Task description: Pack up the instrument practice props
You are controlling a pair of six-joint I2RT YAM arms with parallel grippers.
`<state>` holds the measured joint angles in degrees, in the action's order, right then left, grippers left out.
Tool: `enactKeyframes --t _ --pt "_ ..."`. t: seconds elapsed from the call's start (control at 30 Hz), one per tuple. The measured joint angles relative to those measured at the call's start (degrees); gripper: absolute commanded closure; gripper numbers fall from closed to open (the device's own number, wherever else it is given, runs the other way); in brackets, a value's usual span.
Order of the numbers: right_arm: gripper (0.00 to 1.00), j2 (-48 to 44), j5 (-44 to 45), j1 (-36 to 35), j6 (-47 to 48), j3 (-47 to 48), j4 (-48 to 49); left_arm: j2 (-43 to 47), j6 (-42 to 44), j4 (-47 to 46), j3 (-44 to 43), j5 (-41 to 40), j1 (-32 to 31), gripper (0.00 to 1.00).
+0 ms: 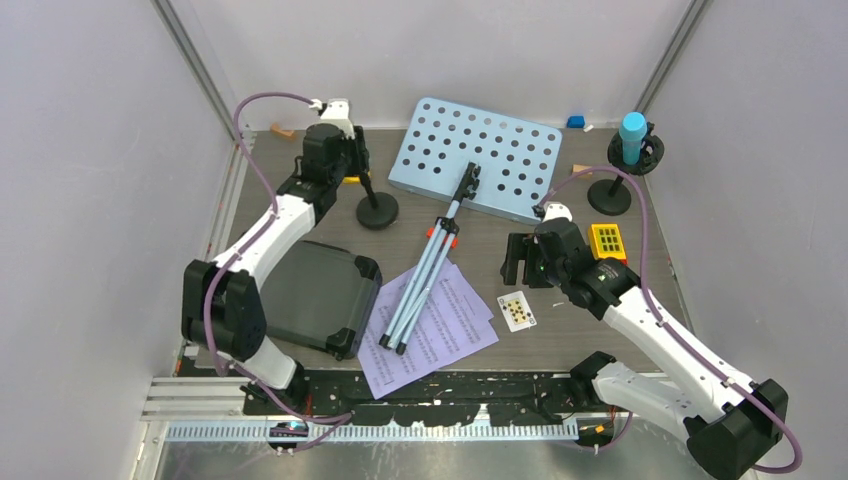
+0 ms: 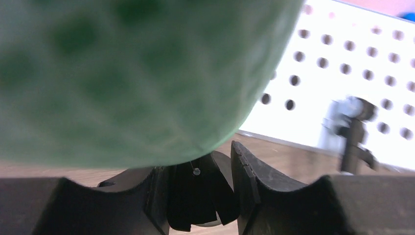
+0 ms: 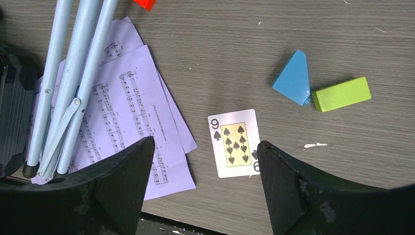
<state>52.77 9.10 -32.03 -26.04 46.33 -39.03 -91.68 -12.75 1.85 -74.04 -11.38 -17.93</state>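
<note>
From above and behind, the top camera held the whole music rack [image 1: 476,160]. The left wrist camera faced the rack's panel from close by; the right looked straight down beside its tripod legs [image 3: 78,49], which the top view shared.

I'm seeing the music rack [image 1: 480,155] lying at the back, its tripod legs [image 1: 420,290] stretching forward over the sheet-music pages [image 1: 455,335]. The case [image 1: 320,295] is sitting left of them, the playing card [image 1: 517,312] right.

Even bright overhead light, soft shadows, green microphone [image 2: 122,73] blurred against lens, music rack [image 2: 342,49] overexposed
</note>
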Motion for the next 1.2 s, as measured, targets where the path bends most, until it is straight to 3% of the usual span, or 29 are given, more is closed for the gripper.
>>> enactKeyframes --t 0.27,0.7,0.77,1.0,1.2 --pt "0.18 0.0 0.0 0.0 -0.3 0.0 -0.1 4.4 1.2 -5.1 7.7 22.6 -0.9 0.66" --pt "0.18 0.0 -1.2 0.0 -0.9 0.0 0.0 8.8 9.0 -18.8 19.9 36.7 -1.8 0.74" --pt "0.18 0.0 -1.7 0.0 -0.9 0.0 0.1 9.4 10.7 -20.7 21.4 38.5 -1.8 0.67" --pt "0.18 0.0 -3.8 0.0 -0.6 1.8 0.7 9.9 14.3 -25.2 23.7 41.2 -1.9 0.18" --pt "0.18 0.1 -5.2 0.0 -0.4 3.0 1.7 10.2 16.1 -26.4 23.7 42.1 -1.9 0.16"
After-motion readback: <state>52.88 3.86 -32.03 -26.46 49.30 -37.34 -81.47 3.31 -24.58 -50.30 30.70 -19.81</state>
